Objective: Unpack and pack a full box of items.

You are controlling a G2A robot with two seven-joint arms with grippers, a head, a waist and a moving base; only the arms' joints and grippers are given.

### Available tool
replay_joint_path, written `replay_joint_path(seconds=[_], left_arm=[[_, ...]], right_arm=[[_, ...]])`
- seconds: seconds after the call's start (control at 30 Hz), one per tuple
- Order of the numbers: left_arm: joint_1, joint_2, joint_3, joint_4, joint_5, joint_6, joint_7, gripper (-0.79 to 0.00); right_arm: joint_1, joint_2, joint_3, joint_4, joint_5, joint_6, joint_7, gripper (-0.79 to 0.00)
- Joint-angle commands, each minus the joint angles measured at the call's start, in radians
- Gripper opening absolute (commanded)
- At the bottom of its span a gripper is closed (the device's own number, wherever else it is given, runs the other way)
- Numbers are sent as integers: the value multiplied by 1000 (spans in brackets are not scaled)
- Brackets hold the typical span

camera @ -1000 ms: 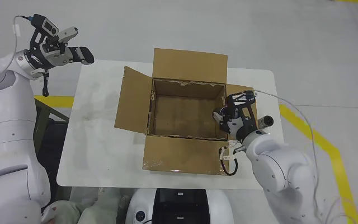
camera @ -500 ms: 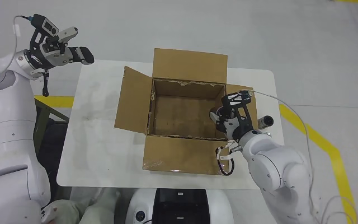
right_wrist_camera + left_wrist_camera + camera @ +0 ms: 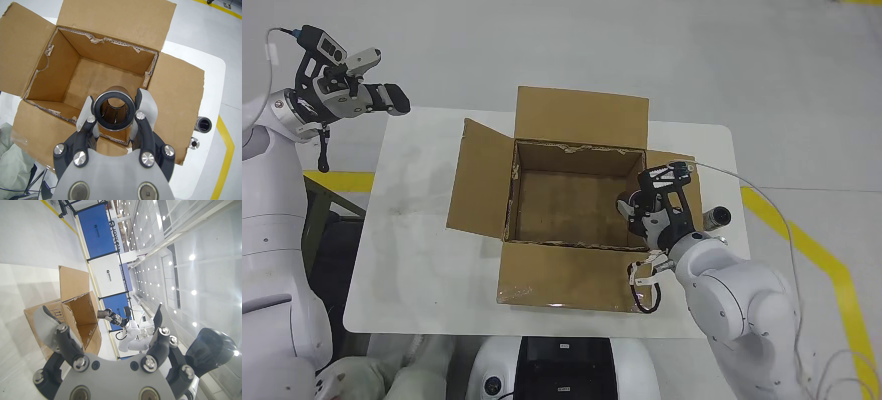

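— Where is the right tool (image 3: 115, 98)?
— Over the near right corner of the cardboard box (image 3: 117, 24). It is clenched on a metal sleeve (image 3: 113, 126), a hollow steel cylinder with rows of small balls down its bore. One finger presses on each side of it, and its open end faces the wrist camera.
— Is the sleeve down inside the box?
— It hangs over the opening, just inside the corner. How deep it sits, I cannot tell.
— And the box itself?
— It stands on the white surface (image 3: 407, 250) with all four flaps folded outward and torn paper edges along its rim.
— The left tool (image 3: 102, 309)?
— Released, fingers spread wide, held up off the far left corner of the surface, well apart from the box.
— Anything else lying there?
— Two more pieces lie on the surface just beside the box's right flap: a larger cylinder (image 3: 203, 124) and, near it, a smaller cylinder (image 3: 194, 143)
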Motion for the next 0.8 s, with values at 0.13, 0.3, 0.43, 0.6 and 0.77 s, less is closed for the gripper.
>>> replay_joint_path(seconds=[0.13,0.3,0.43,0.6,0.77], left_arm=[[0,0,0,0,0,0,0,0],[0,0,0,0,0,0,0,0],[0,0,0,0,0,0,0,0],[0,0,0,0,0,0,0,0],[0,0,0,0,0,0,0,0]], right_arm=[[59,-5,-42,66,33,-71,-25,-785],[174,-19,-126,161,5,-92,10,-785],[278,-41,-206,252,35,-76,16,-785],[415,-76,-313,405,89,-81,10,-785],[546,-118,-423,569,89,-58,30,-785]])
